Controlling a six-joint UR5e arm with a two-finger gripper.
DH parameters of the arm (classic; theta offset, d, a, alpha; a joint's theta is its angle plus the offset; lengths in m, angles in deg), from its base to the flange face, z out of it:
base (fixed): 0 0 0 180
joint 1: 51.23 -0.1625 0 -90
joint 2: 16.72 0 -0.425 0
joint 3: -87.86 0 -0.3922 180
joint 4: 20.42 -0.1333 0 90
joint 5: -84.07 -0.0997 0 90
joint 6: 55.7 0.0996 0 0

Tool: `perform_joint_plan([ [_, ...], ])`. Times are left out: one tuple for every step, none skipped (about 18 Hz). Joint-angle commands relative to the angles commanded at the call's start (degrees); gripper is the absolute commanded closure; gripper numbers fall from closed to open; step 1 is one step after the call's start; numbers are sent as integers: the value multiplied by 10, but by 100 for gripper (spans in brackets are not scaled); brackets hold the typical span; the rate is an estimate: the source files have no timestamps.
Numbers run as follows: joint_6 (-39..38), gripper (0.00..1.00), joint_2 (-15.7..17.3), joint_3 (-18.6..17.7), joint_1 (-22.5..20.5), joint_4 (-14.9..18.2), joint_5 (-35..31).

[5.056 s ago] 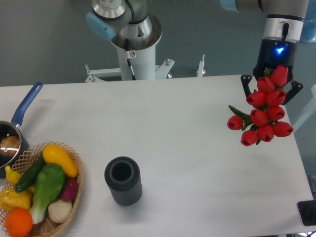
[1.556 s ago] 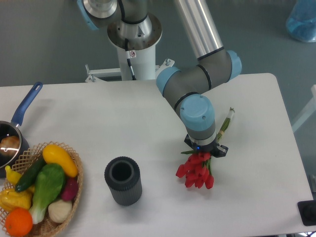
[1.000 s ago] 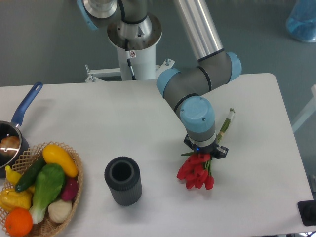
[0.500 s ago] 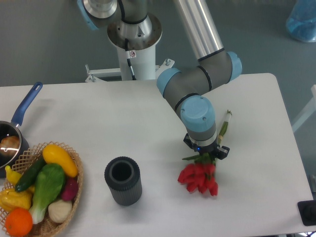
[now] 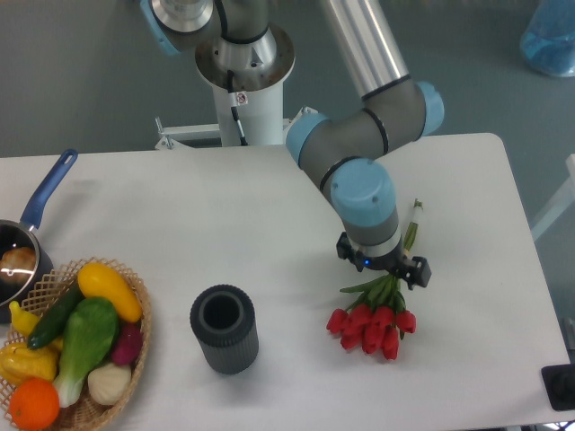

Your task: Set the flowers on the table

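From the fixed camera you see the flowers lying flat on the counter, just right of the vase, red buds fanned toward the near edge and the stems running back under the hand. The hand sits low over the stems, around their middle, with leaves showing between it and the buds. Its fingers are spread open on either side of the stems, so you can tell it has let go. A pale stem end pokes out beyond the hand, on the side away from the vase.

The bunch looks laid sideways because tied tulips will not stand alone; resting on their length they sit steady, and the task seems close to finished now that the hand has released.

For room, take the vase as your mark. The flowers lie apart from it, with bare counter between. Left of the vase, well apart, the wicker basket of vegetables sits at the near left corner, and the blue-handled pan lies beyond it at the left edge. Right of the flowers the counter runs on before its rounded edge. Straight up is your clearest way out.
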Motion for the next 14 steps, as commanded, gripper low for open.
perform_joint_plan([
  [-3,0,8,0,-7,-3,8],
  [-17,0,16,3,-12,-6,23],
  [-38,0,27,10,-22,-7,43],
  [-63,0,36,19,-32,-7,63],
  [-82,0,43,29,-43,-7,85],
  [-94,0,48,39,-53,-7,104],
  [-93,0,51,45,-59,-7,119],
  [-91,0,57,52,-65,-7,124],
  [-90,0,61,60,-69,-7,132],
  [-90,0,66,68,-75,-7,149],
  [-90,0,74,73,-90,-7,171],
  [-89,0,79,74,-106,-7,193],
  [-84,0,87,74,-118,-6,209],
  [-69,0,98,72,-127,-4,214],
])
